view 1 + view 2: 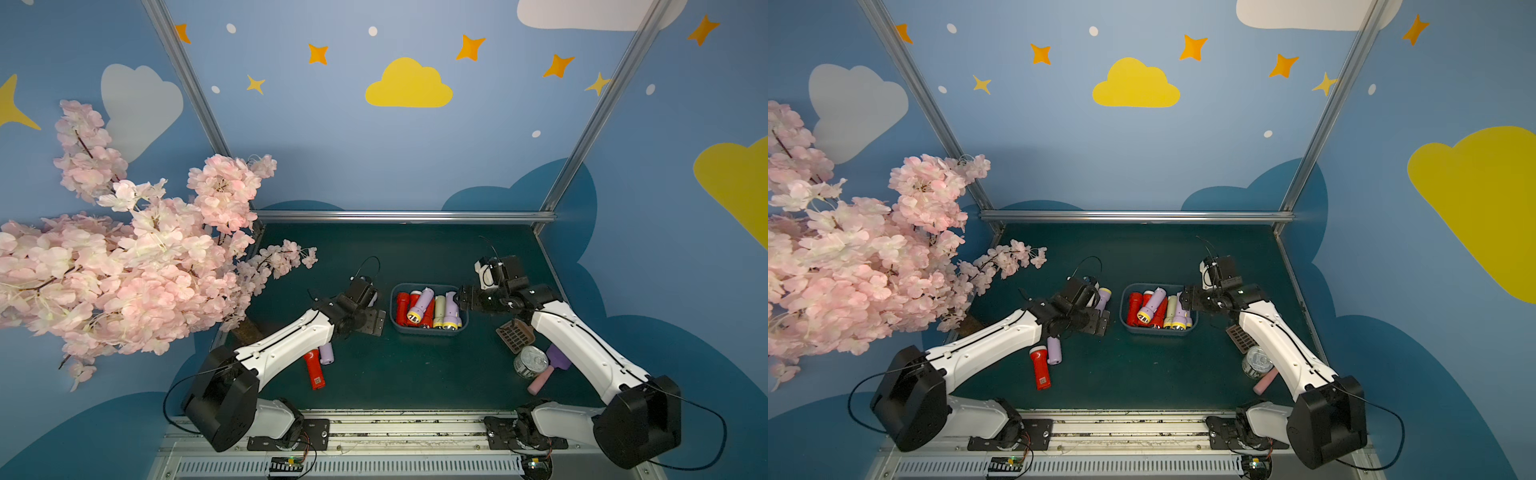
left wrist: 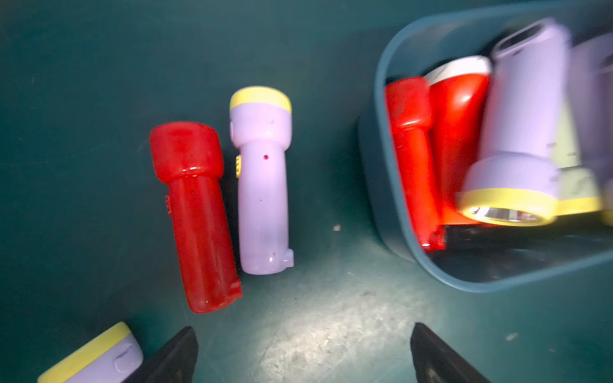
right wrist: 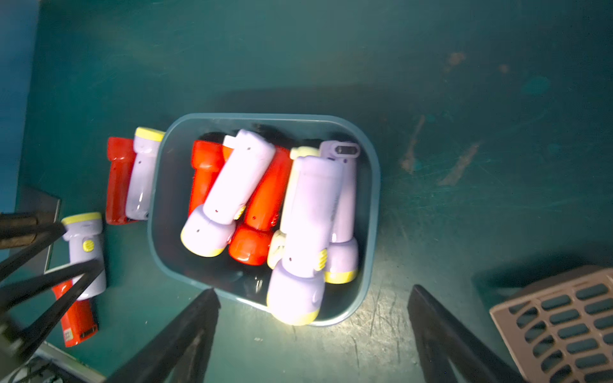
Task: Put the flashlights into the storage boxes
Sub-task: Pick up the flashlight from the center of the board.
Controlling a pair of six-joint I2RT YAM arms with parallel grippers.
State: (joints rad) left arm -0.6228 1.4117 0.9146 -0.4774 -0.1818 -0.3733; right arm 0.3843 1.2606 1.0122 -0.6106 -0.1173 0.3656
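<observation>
The blue-grey storage box (image 1: 428,331) (image 3: 265,116) sits mid-table and holds several flashlights: red ones, lilac ones (image 1: 420,305) and a pale yellow one (image 1: 439,309). My right gripper (image 1: 459,305) (image 3: 313,298) is open at its right end; a lilac flashlight (image 3: 308,232) lies on the pile, its head overhanging the rim between my fingers, untouched. My left gripper (image 1: 374,320) (image 2: 305,338) is open and empty left of the box. A red flashlight (image 2: 195,215) and a lilac one (image 2: 262,179) lie side by side beyond it. Another red (image 1: 313,370) and lilac (image 1: 327,353) lie under the left arm.
A brown slotted basket (image 1: 514,334) (image 3: 557,328), a silver tin can (image 1: 530,361), a pink cylinder (image 1: 539,381) and a dark purple object (image 1: 559,357) crowd the front right beside the right arm. Pink blossom branches (image 1: 145,257) overhang the table's left edge.
</observation>
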